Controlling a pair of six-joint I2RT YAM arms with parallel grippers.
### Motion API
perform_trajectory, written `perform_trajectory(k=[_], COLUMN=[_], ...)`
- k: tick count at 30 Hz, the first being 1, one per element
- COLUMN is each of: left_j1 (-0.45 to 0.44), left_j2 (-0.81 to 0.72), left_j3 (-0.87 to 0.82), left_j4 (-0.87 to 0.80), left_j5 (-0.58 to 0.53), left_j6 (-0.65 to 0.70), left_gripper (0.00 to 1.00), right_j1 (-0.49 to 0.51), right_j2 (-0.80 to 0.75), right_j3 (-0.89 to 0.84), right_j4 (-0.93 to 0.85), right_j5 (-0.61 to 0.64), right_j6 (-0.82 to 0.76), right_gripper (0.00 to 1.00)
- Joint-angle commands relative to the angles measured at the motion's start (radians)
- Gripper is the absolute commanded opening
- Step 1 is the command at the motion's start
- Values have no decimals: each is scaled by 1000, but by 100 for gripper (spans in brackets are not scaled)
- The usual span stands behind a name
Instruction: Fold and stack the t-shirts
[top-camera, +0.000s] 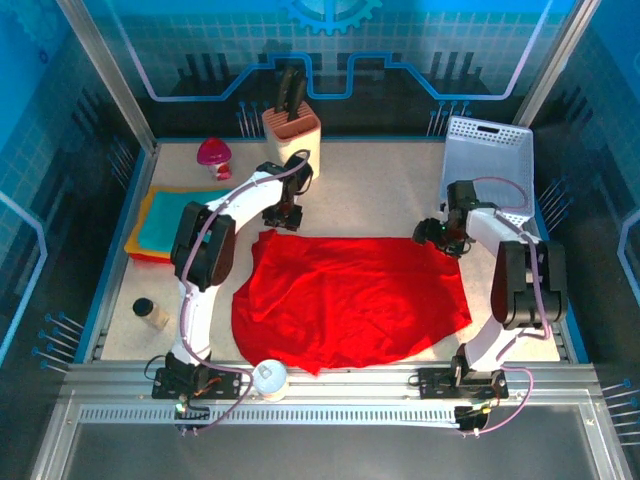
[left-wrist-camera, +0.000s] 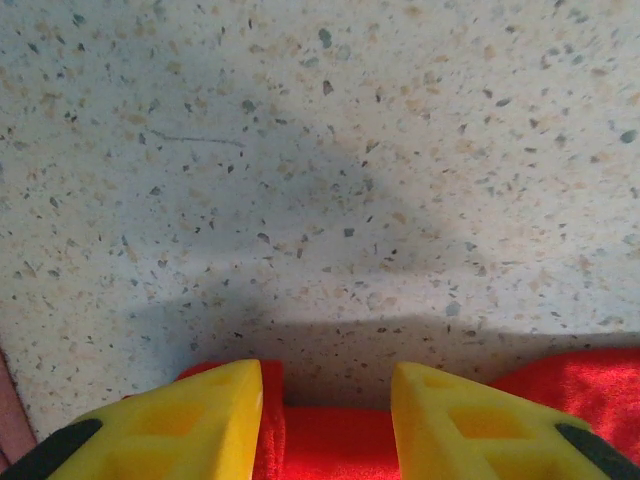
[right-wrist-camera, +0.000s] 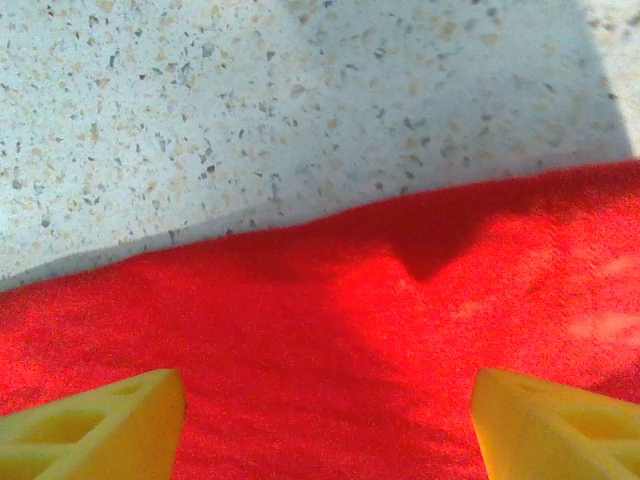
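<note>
Tabletop (top-camera: 370, 195): cream speckled stone look, bare toward the far side. Blue-lit panels (top-camera: 50, 150) wall the cell.

The red t-shirt (top-camera: 350, 295) is spread flat mid-table, with both pincers at its far edge.

The left pincer (left-wrist-camera: 325, 400) is released, jaws partly apart. Red cloth lies under and between them, bare tabletop ahead of the tips.

The right pincer (right-wrist-camera: 328, 400) is released, jaws wide. Red cloth lies beneath, its edge just ahead.

The folded shirts (top-camera: 168, 224), teal on orange and yellow, are stacked well left of the left pincer. A knife block (top-camera: 292, 128) stands beyond the left pincer, and a white basket (top-camera: 488, 160) beyond the right pincer.
</note>
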Motion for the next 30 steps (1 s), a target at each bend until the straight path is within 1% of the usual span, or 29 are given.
perform_trajectory(k=[1, 5, 9, 14, 16, 19, 24, 26, 30], left_j1=[1, 2, 2, 5, 7, 13, 45, 68, 124], left_j2=[15, 13, 41, 58, 67, 72, 48, 20, -95], left_j3=[17, -8, 2, 4, 4, 3, -3, -14, -81], left_j4=[-51, -42, -56, -59, -61, -65, -64, -57, 9], left_j5=[-39, -79, -105, -118, -124, -127, -117, -82, 38], left_j6=[9, 21, 27, 35, 37, 37, 31, 19, -30], left_gripper=[40, 40, 39, 38, 36, 31, 6, 0, 0], right_j1=[13, 14, 13, 13, 13, 13, 8, -1, -23], right_j2=[41, 76, 99, 121, 126, 138, 159, 164, 164], right_j3=[40, 50, 53, 69, 74, 84, 94, 91, 74], right_j4=[-18, -29, -38, -49, -53, -64, -89, -88, -77], right_j5=[39, 62, 84, 103, 110, 123, 165, 160, 152], right_j6=[9, 14, 21, 31, 37, 46, 75, 83, 99], right_gripper=[75, 75, 74, 72, 72, 69, 59, 54, 47])
